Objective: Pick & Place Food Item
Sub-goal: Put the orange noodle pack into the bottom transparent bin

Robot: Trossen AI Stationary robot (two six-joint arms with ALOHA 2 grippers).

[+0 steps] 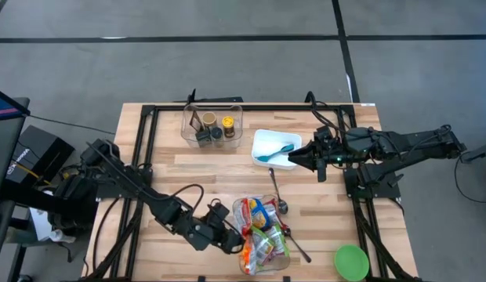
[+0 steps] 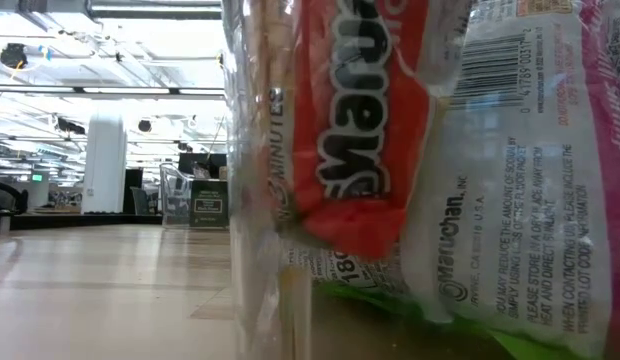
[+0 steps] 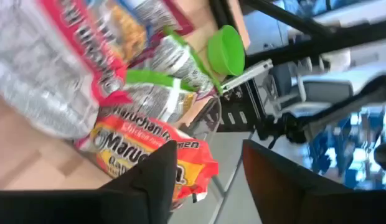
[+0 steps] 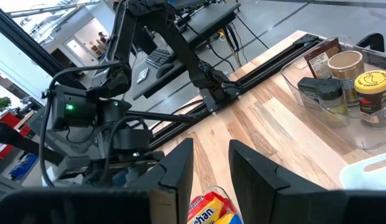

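On the table's (image 1: pixel 188 168) near edge: a clear bin (image 1: pixel 262 235) full of noodle packs (image 1: pixel 259 223). Just left of it: the left gripper (image 1: pixel 233 239). Right of it (in the near right corner): a bowl (image 1: pixel 351 262). Between bin and far tray (image 1: pixel 274 149): a spoon (image 1: pixel 277 196). Left of the tray: a tub (image 1: pixel 212 125) holding jars (image 1: pixel 219 125). Beside the tray's right edge: the right gripper (image 1: pixel 294 159).

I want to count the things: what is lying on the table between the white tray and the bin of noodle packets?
A metal spoon lies between the white tray and the bin of noodle packets, seen in the high view.
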